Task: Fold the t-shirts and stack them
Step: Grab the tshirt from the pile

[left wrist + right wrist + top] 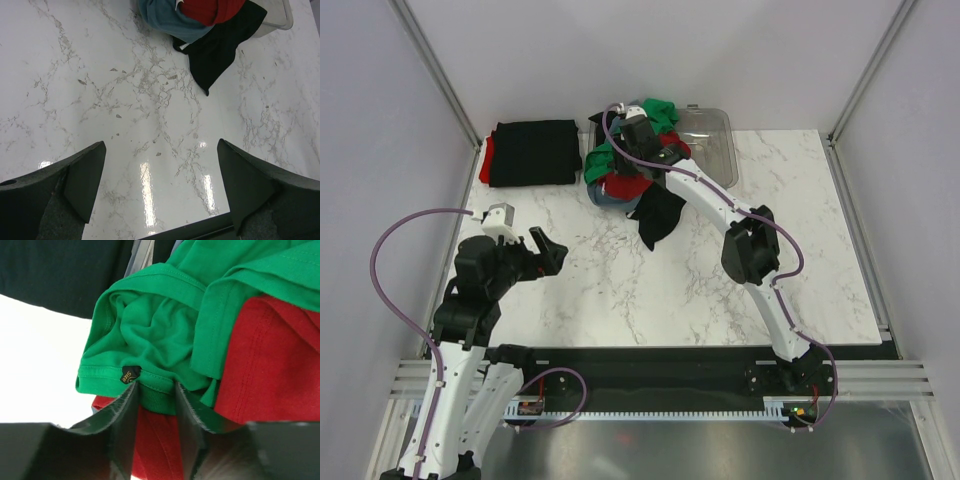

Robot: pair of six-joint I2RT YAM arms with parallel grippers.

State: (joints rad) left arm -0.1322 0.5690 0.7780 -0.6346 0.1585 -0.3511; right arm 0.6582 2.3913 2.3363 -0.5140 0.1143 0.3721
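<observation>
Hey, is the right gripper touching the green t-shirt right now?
Touching. The right wrist view shows the hem of the green t-shirt between the still-parted fingers of the right gripper, not yet pinched.

I see open bench [650, 290] ahead of the left end effector [161, 145]. Farther back, the heaped t-shirts [616, 184], clear tray [716, 138] and folded black stack [532, 152] block passage.

Right end effector [642, 150] amid heaped t-shirts [623, 186]

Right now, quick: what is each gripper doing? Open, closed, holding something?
Left gripper: open, holding nothing.
Right gripper: partly open, closing on the hem of the green t-shirt, not yet holding it.
</observation>
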